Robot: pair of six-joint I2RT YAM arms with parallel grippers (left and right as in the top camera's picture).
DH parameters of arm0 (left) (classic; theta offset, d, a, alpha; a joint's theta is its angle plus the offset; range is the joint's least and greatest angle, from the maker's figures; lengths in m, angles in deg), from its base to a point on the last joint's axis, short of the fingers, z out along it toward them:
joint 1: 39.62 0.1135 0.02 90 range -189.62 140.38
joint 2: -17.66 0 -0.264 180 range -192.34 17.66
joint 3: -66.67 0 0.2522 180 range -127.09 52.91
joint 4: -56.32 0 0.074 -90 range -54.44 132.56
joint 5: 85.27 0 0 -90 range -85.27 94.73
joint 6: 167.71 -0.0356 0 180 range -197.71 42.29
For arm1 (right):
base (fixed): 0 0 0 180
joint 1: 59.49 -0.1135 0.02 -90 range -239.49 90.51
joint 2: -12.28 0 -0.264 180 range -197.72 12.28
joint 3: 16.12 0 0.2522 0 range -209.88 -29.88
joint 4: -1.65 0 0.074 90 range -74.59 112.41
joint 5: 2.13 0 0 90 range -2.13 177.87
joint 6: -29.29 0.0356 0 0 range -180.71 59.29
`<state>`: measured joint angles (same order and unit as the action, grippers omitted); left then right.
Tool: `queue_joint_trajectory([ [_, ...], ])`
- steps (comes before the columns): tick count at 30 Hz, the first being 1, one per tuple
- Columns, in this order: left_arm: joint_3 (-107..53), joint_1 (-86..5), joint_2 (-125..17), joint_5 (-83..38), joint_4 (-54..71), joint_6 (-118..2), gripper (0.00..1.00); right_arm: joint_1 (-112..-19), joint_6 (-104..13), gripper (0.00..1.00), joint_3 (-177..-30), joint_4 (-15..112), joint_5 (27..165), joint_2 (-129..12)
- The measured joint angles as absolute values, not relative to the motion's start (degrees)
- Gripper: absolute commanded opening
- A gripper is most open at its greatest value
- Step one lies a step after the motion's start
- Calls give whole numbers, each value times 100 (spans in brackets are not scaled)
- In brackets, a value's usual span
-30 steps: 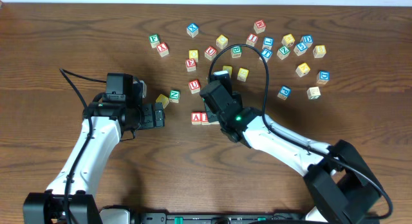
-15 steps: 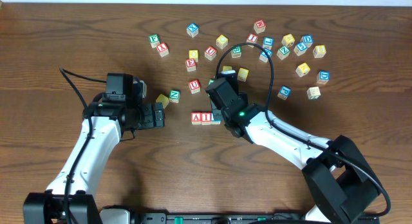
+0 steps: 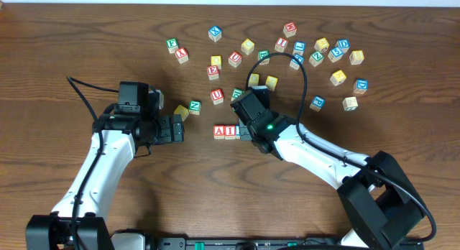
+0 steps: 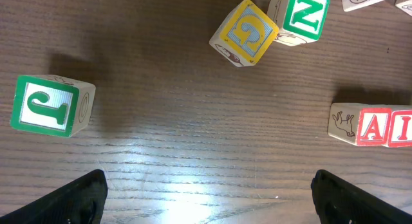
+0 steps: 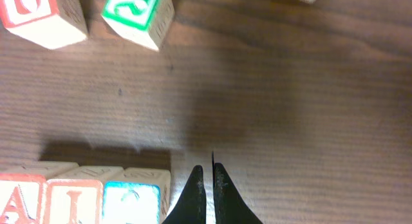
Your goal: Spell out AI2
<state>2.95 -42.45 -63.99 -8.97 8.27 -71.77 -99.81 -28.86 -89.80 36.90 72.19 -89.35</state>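
Observation:
Three cubes stand side by side in a row: red "A" (image 3: pixel 219 131) (image 5: pixel 16 201), red "I" (image 3: pixel 230 131) (image 5: pixel 74 201) and a blue-faced cube, the "2" (image 5: pixel 132 201), its character blurred. In the overhead view my right arm hides most of the blue cube. My right gripper (image 5: pixel 208 169) (image 3: pixel 246 132) is shut with nothing in it, its tips just right of the blue cube; I cannot tell whether they touch. My left gripper (image 4: pixel 209 198) (image 3: pixel 177 128) stands wide open and empty left of the row, with "A" (image 4: pixel 372 126) at the right edge of its view.
Near the left gripper lie a green "J" cube (image 4: pixel 45 107), a yellow "G" cube (image 4: pixel 246 32) and a green "N" cube (image 4: pixel 302 15) (image 3: pixel 195 106). A red "U" cube (image 3: pixel 217 96) and a green cube (image 5: pixel 138 11) sit behind the row. Several more cubes are scattered at the back right (image 3: pixel 321 44).
My right gripper has moved slightly to the right and down. The left arm has stayed still.

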Motion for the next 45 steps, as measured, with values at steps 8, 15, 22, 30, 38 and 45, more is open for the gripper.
queue_joint_trajectory([
  [8, 295, -4245, -6399, -897, 825, -7177, 99, -10033, -2678, 1, -8980, 3837, 7324, -8935],
  [15, 295, -4245, -6399, -897, 825, -7177, 99, -10121, -2613, 1, -8980, 3841, 7354, -8937],
  [22, 295, -4245, -6399, -897, 825, -7177, 99, -10129, -2545, 1, -8975, 3822, 7357, -9110],
  [30, 295, -4245, -6399, -897, 825, -7177, 99, -10129, -2532, 1, -8973, 3804, 7359, -9134],
  [38, 295, -4245, -6399, -897, 825, -7177, 99, -10129, -2532, 1, -8971, 3717, 7483, -9134],
  [45, 295, -4245, -6399, -897, 825, -7177, 99, -10129, -2532, 1, -8971, 3699, 7571, -9134],
])
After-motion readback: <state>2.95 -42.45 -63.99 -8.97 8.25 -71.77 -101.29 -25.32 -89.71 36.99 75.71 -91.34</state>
